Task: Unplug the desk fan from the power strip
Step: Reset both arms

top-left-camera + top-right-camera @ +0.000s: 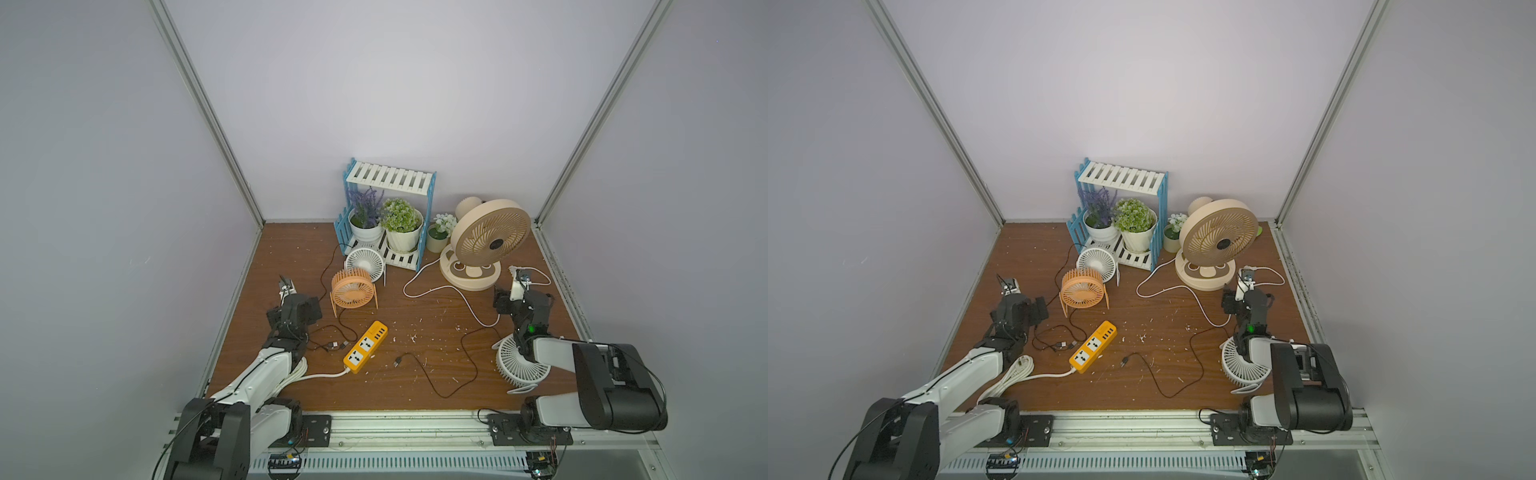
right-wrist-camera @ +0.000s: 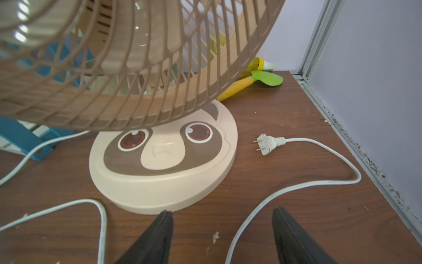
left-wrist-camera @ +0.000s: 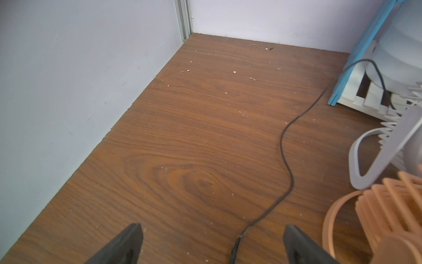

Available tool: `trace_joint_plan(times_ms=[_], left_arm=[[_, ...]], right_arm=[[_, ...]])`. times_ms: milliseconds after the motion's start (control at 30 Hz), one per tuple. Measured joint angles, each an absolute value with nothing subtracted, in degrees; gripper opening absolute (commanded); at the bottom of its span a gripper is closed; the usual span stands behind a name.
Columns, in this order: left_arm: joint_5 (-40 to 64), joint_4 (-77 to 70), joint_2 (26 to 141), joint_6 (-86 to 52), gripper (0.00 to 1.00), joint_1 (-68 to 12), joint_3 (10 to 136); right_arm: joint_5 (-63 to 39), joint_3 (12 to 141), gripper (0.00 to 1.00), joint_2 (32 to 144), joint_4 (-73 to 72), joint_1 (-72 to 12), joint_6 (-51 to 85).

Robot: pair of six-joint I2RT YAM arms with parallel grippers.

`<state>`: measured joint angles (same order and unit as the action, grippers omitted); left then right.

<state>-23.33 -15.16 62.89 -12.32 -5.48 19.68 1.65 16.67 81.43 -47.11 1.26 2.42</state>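
Observation:
The beige desk fan (image 1: 492, 237) stands on its round raccoon-face base (image 2: 159, 160) at the back right. Its white two-pin plug (image 2: 267, 144) lies loose on the table right of the base, and the white cord (image 2: 296, 187) loops back past my right gripper. The orange-yellow power strip (image 1: 365, 347) (image 1: 1093, 345) lies mid-table with no plug in either white socket face. My right gripper (image 2: 221, 210) (image 1: 519, 279) is open and low by the base, holding nothing. Far left, my left gripper (image 3: 212, 226) (image 1: 286, 286) is wide open over the table.
A blue-and-white shelf (image 1: 390, 178) with potted plants stands at the back. In front of it are a small white fan (image 1: 365, 262) and an orange fan (image 1: 353, 291). Another white fan (image 1: 519, 365) sits by my right arm. Black USB cables (image 1: 440, 386) trail across the table.

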Motion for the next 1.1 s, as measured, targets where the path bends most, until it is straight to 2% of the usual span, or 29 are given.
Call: trace_joint_plan(times_ms=[33, 67, 100, 133, 300, 533, 1100], left_arm=[[-23.18, -16.73, 63.46, -12.32, 0.99, -5.19, 19.25], [-23.09, -18.35, 64.18, -12.32, 0.99, -4.99, 18.98], [-22.94, -20.53, 65.52, -12.14, 0.99, -4.89, 18.92], [-22.68, -22.65, 66.81, -11.79, 0.99, -4.86, 18.92], [-20.97, -32.84, 74.74, -9.91, 0.99, -4.67, 18.92], [-13.56, -46.65, 88.97, -5.96, 0.99, -4.14, 19.20], [-10.04, -50.65, 89.47, -3.97, 0.99, -4.03, 19.88]], right_arm=[[1.65, 15.64, 0.78, 83.11, -50.70, 0.69, 1.83], [1.58, 14.92, 0.90, 84.95, -53.87, 0.08, 1.37], [1.48, 14.50, 0.97, 87.37, -57.01, -0.62, 0.56], [1.65, 14.90, 0.99, 88.01, -57.63, -1.04, 0.08], [4.73, 17.89, 0.99, 87.72, -57.93, -1.23, 0.03], [6.37, 18.59, 0.99, 87.96, -57.04, -1.28, 0.05], [7.57, 19.00, 0.99, 87.99, -55.68, -1.56, 0.05]])
